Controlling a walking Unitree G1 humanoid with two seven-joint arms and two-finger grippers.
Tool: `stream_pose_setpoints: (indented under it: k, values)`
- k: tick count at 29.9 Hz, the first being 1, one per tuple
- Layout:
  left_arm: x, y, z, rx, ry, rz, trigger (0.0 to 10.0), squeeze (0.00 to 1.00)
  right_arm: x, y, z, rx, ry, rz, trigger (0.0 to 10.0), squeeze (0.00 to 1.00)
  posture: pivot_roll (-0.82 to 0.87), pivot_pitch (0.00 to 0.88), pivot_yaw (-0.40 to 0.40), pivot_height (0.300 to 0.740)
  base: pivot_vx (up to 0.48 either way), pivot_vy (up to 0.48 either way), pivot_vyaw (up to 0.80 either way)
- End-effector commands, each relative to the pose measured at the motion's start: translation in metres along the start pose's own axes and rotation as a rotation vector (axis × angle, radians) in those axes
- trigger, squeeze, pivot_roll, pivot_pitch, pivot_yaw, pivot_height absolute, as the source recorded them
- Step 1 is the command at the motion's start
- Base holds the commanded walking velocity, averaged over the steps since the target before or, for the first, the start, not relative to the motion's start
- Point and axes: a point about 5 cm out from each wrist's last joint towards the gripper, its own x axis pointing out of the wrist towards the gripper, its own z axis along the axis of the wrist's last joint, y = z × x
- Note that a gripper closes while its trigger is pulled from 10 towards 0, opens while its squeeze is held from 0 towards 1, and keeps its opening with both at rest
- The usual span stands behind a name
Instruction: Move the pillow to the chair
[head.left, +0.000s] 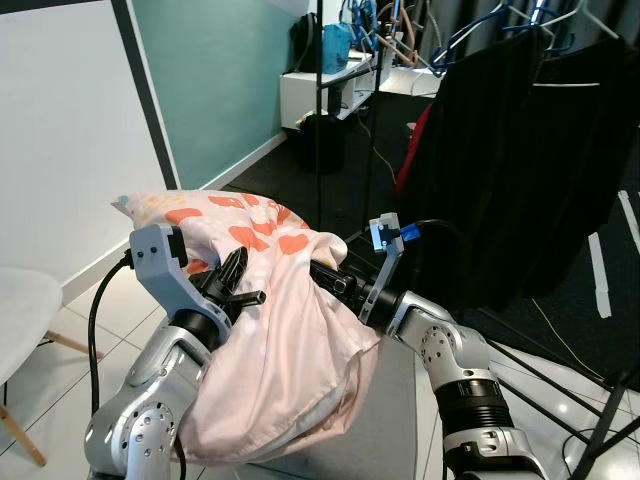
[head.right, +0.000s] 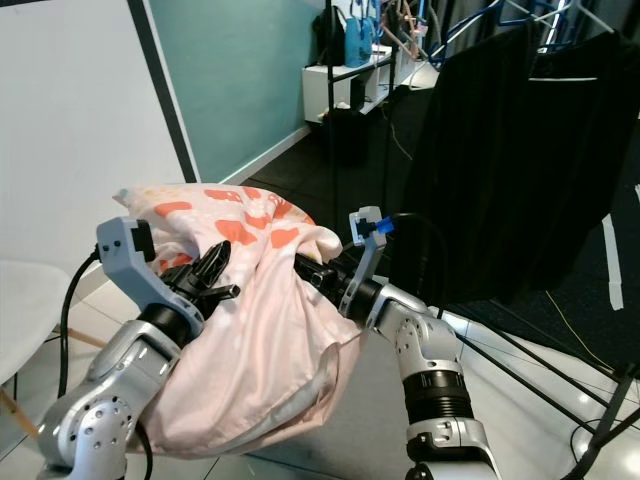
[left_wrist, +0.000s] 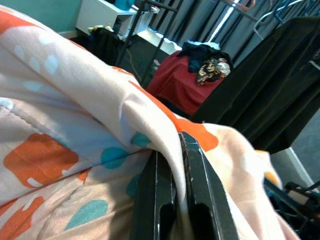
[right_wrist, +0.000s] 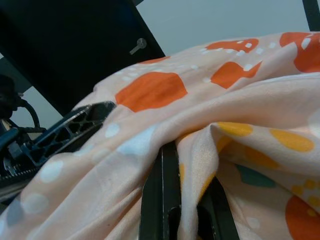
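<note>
Pink pillow (head.left: 275, 340) (orange blotches) sags, held aloft.

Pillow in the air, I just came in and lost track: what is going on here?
The robot holds the pink pillow up in front of itself with both arms. The left end effector and the right end effector are each shut on a fold of its cover. The white chair stands to the robot's left, with the pillow not yet on it.

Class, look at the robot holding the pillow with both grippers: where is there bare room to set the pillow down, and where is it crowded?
The white chair seat at the robot's far left is bare, bordered by the white wall and tiled floor. Ahead and right it is crowded: a black garment on its rack, stand legs and cables. The pillow hangs between the left gripper and the right gripper.
</note>
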Motion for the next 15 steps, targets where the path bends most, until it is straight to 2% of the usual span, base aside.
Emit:
stream_pose_setpoints:
  k: [1,4,15]
  values:
    - [0.0063,-0.0323,-0.0115,-0.005,0.065,-0.156,10.0,0.00,0.0222,0.0254,0.0027,-0.013,-0.018,0.146,10.0,0.00,-0.06,0.000,-0.040,0.740,-0.480,0.000,0.78]
    - [0.0068,-0.0320,-0.0108,-0.014,0.052,-0.146,10.0,0.00,0.0216,0.0247,0.0027,-0.012,-0.015,0.145,10.0,0.00,-0.07,0.000,-0.040,0.740,-0.440,0.000,0.78]
    - [0.0079,-0.0304,-0.0109,-0.004,0.051,-0.128,10.0,0.00,0.0218,0.0245,0.0025,-0.015,-0.017,0.138,10.0,0.00,-0.08,0.000,-0.022,0.740,0.000,0.000,0.78]
